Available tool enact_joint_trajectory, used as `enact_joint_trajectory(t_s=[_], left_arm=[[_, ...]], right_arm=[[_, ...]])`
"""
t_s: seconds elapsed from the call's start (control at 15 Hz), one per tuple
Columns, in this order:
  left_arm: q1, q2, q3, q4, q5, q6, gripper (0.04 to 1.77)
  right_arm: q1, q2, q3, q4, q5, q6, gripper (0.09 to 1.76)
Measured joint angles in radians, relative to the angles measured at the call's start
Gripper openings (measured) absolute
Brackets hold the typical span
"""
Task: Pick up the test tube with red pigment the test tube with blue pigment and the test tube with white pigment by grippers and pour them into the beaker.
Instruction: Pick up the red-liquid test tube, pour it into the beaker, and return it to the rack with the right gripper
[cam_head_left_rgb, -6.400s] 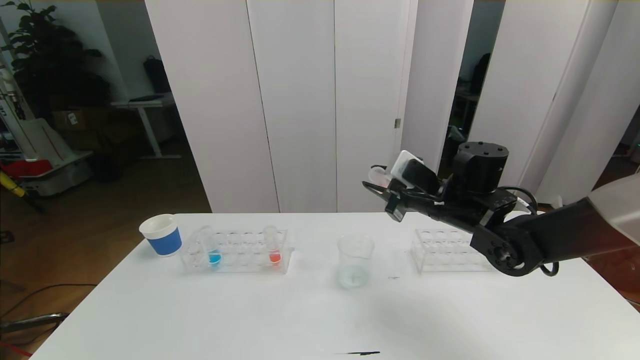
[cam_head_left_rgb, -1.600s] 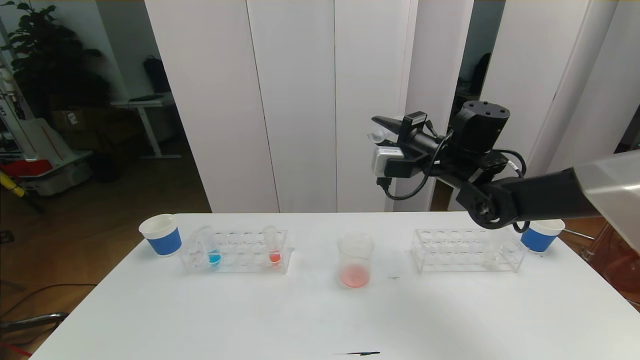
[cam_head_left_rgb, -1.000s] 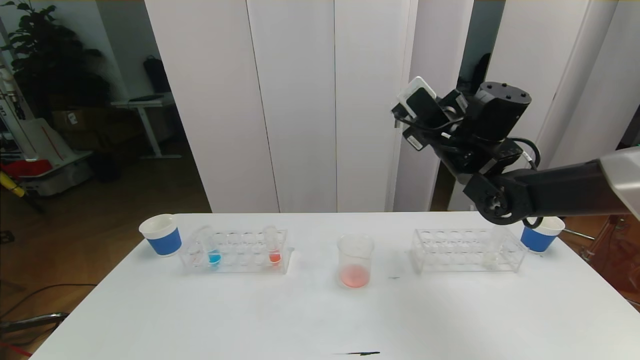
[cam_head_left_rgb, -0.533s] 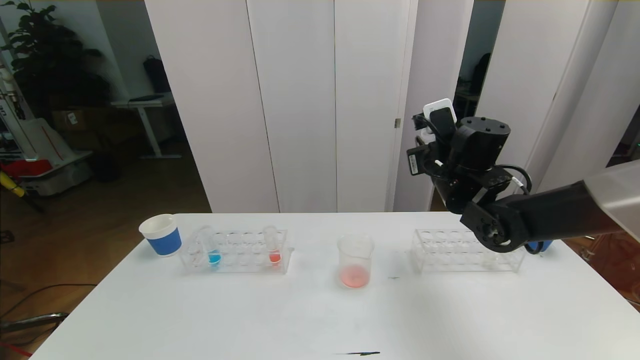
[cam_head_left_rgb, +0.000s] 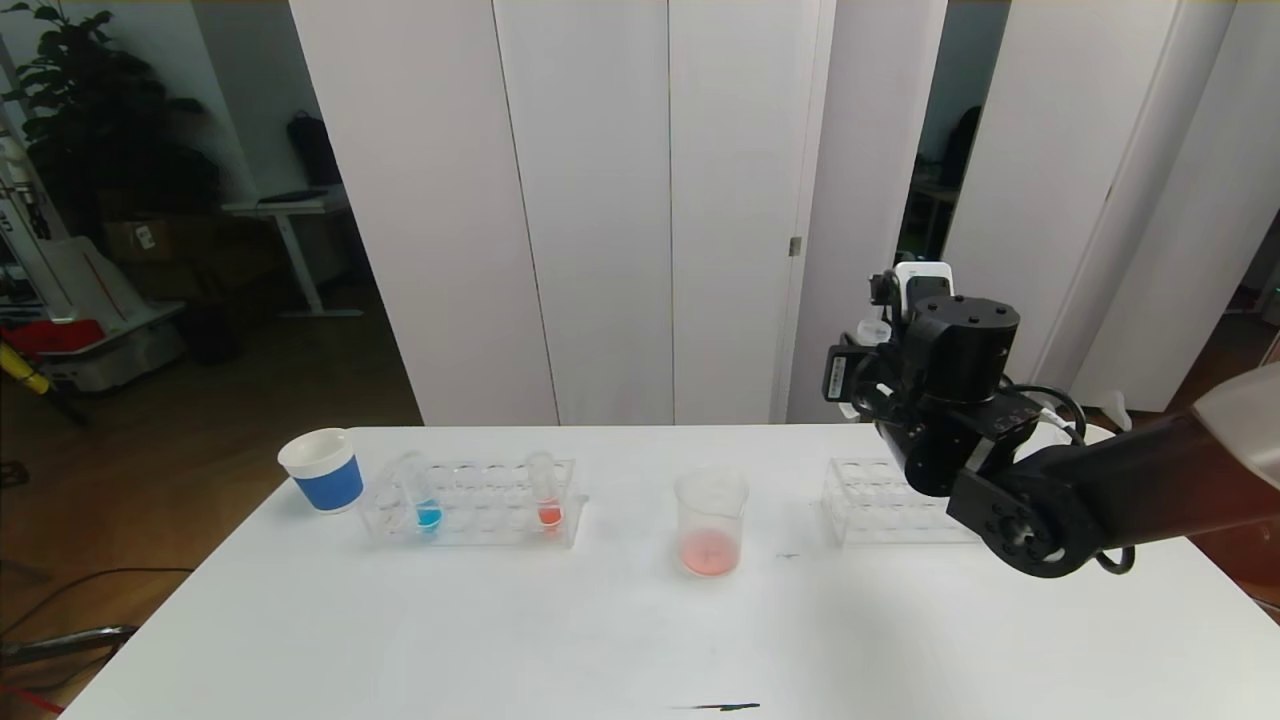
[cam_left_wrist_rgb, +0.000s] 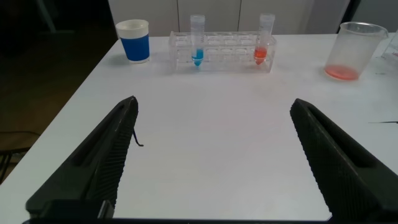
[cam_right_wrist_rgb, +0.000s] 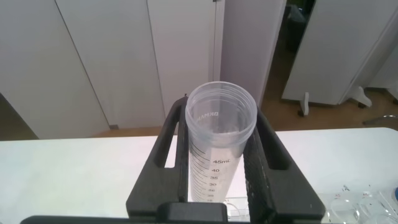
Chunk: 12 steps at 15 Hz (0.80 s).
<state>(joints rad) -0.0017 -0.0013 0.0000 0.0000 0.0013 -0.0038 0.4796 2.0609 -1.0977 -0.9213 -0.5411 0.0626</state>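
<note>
The beaker (cam_head_left_rgb: 711, 520) stands mid-table with pinkish-red liquid at its bottom. In the left rack (cam_head_left_rgb: 470, 530) stand the test tube with blue pigment (cam_head_left_rgb: 425, 500) and a test tube with red pigment (cam_head_left_rgb: 547, 495). My right gripper (cam_right_wrist_rgb: 221, 112), raised above the right rack (cam_head_left_rgb: 870, 505), is shut on a clear graduated test tube (cam_right_wrist_rgb: 217, 155). That tube is upright with no coloured liquid showing. My left gripper (cam_left_wrist_rgb: 214, 104) is open low over the bare table, nearer me than the left rack. The test tube with white pigment is hidden.
A blue paper cup (cam_head_left_rgb: 323, 470) stands left of the left rack. My right arm (cam_head_left_rgb: 1050, 490) covers the right end of the right rack. A small dark mark (cam_head_left_rgb: 725, 707) lies near the table's front edge.
My right arm has come down and moved right, away from above the beaker, turning its tube upright. The beaker's liquid went from clear to pinkish-red since the earliest frame.
</note>
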Motion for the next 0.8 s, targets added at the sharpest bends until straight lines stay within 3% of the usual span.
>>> enact_joint_trajectory(t_s=[0.47,0.8], left_arm=[[0.0,0.0,0.0,0.0,0.0,0.0,1.75],[0.0,0.0,0.0,0.0,0.0,0.0,1.75]], right_arm=[[-0.053,-0.076,0.034,-0.007,-0.001,0.006,0.58],[-0.231,-0.15,0.031,-0.012,0.032,-0.041,0.58]])
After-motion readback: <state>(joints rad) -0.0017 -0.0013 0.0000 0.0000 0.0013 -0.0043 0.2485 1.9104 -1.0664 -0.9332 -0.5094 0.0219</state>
